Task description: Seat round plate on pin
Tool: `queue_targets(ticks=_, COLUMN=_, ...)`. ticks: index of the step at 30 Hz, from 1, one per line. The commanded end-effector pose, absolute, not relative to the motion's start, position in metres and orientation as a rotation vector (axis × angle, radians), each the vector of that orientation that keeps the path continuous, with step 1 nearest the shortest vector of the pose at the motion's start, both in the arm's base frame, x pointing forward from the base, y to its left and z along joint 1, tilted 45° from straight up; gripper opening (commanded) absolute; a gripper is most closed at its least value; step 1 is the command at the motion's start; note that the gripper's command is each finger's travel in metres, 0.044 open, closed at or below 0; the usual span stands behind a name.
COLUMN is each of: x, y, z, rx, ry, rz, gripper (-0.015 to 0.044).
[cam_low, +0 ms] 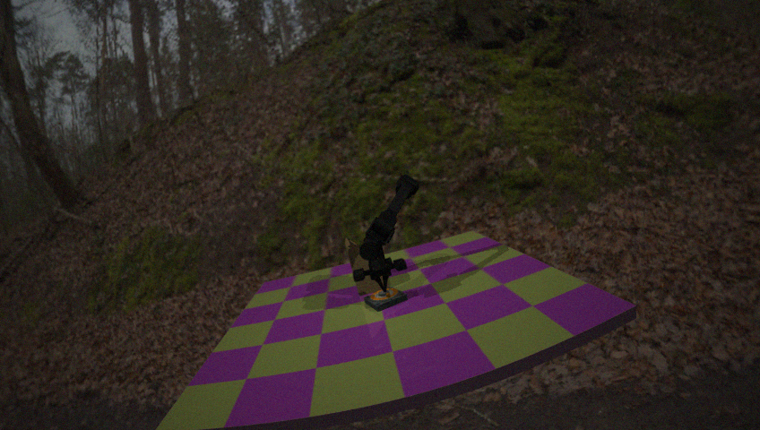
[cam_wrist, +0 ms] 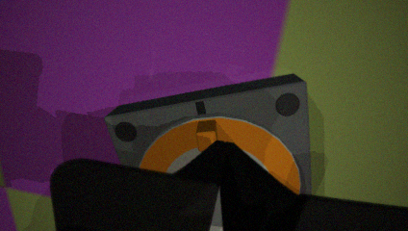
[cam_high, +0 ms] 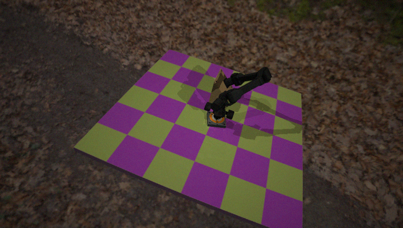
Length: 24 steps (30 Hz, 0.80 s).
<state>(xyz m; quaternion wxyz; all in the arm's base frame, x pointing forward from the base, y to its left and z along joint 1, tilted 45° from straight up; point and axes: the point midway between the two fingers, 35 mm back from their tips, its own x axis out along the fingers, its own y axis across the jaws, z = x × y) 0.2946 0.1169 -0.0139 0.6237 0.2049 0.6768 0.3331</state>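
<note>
Directly ahead of the hand (cam_wrist: 218, 154), whose fingers are pressed together on nothing, the orange tab (cam_wrist: 207, 131) is seen on the round plate (cam_wrist: 262, 144), lined up with the dark mark (cam_wrist: 200, 107) on the base (cam_wrist: 250, 103).

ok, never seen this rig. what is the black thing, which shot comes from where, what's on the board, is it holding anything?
The black thing is a single jointed robot arm ending in a two-finger gripper.

One picture looks down from high up, one looks from the side at a distance, and the close-up comes from a camera on the arm's wrist, looking past the fingers.

On the purple and green checkered board sits a small grey square base, with an orange round plate on it. The plate's raised orange tab points at a dark mark on the base.

The gripper is shut and holds nothing; its closed tips are down at the plate, beside the tab. Whether they touch it cannot be told.
</note>
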Motion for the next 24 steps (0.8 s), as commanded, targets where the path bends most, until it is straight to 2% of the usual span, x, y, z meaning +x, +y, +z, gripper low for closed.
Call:
queue_targets(ticks=1, x=0.3, y=0.101, z=0.003, rx=0.463, ry=1.535, rz=0.763, gripper=0.0)
queue_targets(ticks=24, x=0.297, y=0.096, z=0.005, rx=0.473, ry=1.539, rz=0.759, gripper=0.0)
